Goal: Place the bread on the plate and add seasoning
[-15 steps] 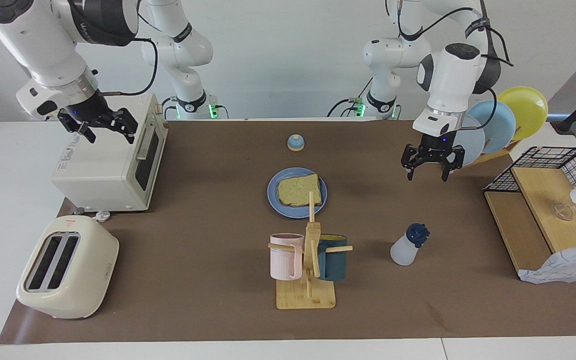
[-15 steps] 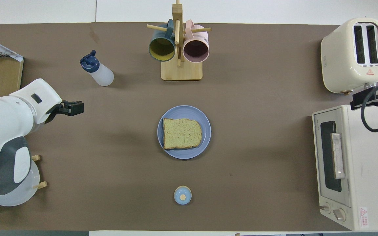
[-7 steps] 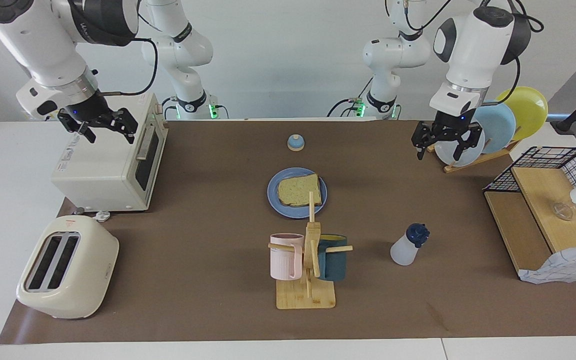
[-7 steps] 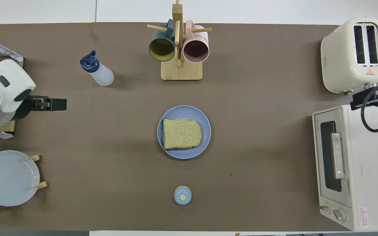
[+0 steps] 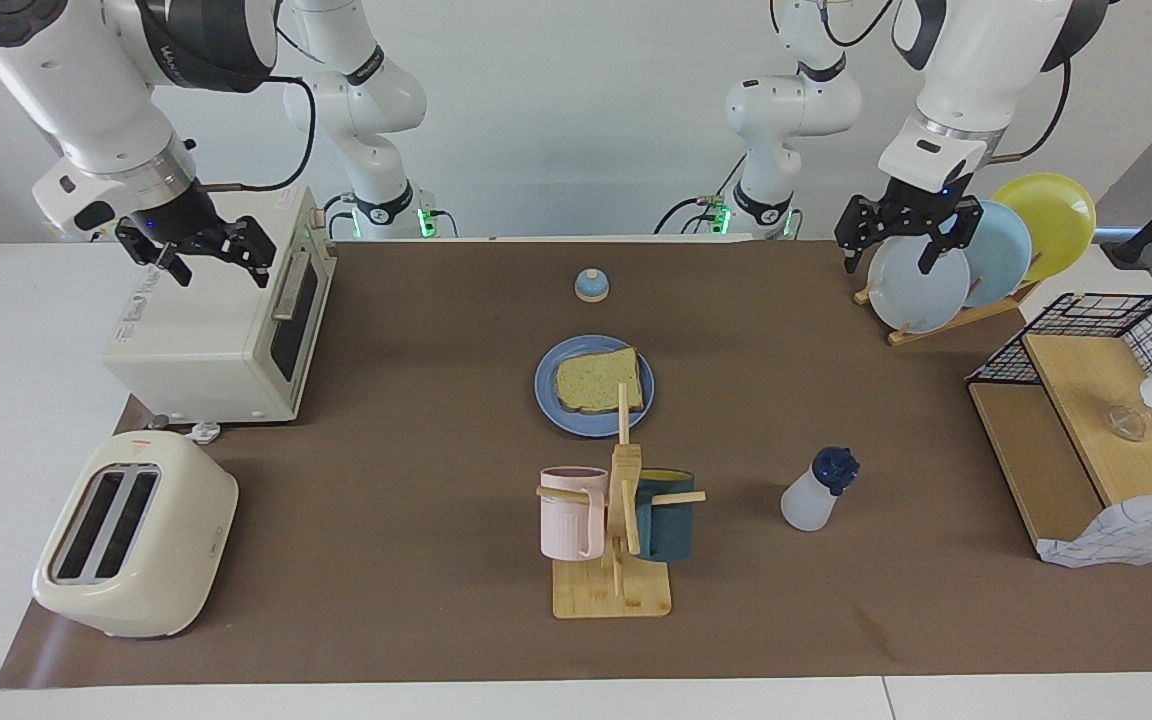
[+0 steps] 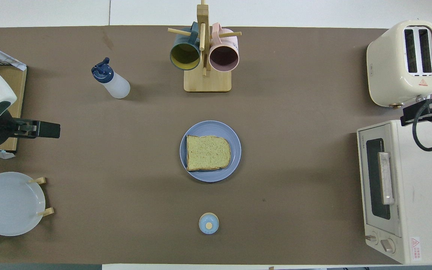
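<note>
The left end effector (image 5: 902,232) hangs in the upper right of the facing view, up in the air over the rack of plates (image 5: 976,262), with its two fingers spread wide and nothing in them. In the overhead view it shows at the left edge, about halfway down. The right end effector (image 5: 198,250) waits in the upper left of the facing view, over the top of the toaster oven (image 5: 221,320), also spread wide and holding nothing. The bread (image 5: 599,381) already lies flat on the blue plate (image 5: 548,397) in the middle of the frame, so that part looks done. The seasoning (image 5: 816,490) stands upright on the brown counter (image 5: 416,420), lower right of the middle in the facing view, well apart from the plate and beside the mug stand (image 5: 616,530). It looks like the left arm is drawing back up and away from the bottle, to rest. The left arm seems the better one for it, since the bottle stands toward its end. It should come down with the fingers wide, one on each side of the white body below the dark cap, then squeeze gently so the soft bottle does not tip or slip. After that it should lift straight up and keep clear of the mug stand on the way to the bread.
</note>
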Robot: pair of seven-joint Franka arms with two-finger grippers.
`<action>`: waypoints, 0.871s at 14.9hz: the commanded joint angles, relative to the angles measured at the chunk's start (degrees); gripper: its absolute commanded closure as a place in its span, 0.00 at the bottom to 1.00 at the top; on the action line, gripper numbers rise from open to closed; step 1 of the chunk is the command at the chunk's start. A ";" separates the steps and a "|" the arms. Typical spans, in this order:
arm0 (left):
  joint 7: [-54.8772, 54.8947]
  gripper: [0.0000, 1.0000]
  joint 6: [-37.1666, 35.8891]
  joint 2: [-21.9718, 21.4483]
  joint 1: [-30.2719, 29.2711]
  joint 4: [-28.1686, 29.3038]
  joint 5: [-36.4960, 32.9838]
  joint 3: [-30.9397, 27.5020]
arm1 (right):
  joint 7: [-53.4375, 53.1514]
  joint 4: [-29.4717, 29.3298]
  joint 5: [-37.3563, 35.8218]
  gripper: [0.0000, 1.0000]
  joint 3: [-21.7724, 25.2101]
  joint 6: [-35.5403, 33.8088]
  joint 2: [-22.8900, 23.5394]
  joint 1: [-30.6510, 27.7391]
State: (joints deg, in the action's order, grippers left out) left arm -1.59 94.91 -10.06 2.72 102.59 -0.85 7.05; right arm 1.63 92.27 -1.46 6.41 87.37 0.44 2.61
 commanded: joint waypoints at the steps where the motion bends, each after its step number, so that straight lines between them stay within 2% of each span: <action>1: -0.43 0.00 -11.38 6.00 0.62 -11.67 1.20 -0.72 | 1.36 0.54 -0.03 0.00 -0.08 -0.88 -0.88 -0.50; 3: -0.43 0.00 -15.71 9.43 0.71 -16.96 1.64 -0.64 | 1.36 0.46 -0.03 0.00 -0.17 -0.88 -0.88 -0.50; 4: -0.43 0.00 -16.16 9.71 0.97 -17.33 1.82 -0.64 | 1.36 0.46 -0.03 0.00 -0.08 -0.88 -0.88 -0.50; 7: -2.09 0.00 -13.37 8.84 1.24 -16.29 3.65 -2.04 | 1.36 0.46 -0.03 0.00 -0.08 -0.88 -0.88 -0.50; 11: -2.54 0.00 -8.53 7.70 0.62 -11.89 4.72 -2.13 | 1.36 0.46 -0.03 0.00 -0.08 -0.88 -0.88 -0.50; 13: -2.72 0.00 -7.47 8.39 0.71 -11.80 4.63 -2.22 | 1.36 0.46 -0.03 0.00 -0.08 -0.88 -0.88 -0.50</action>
State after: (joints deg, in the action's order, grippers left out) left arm -3.32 85.14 -1.28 2.77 89.20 3.02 5.60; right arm 1.63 92.27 -1.46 6.41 87.37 0.44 2.61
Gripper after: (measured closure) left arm 0.000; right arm 0.000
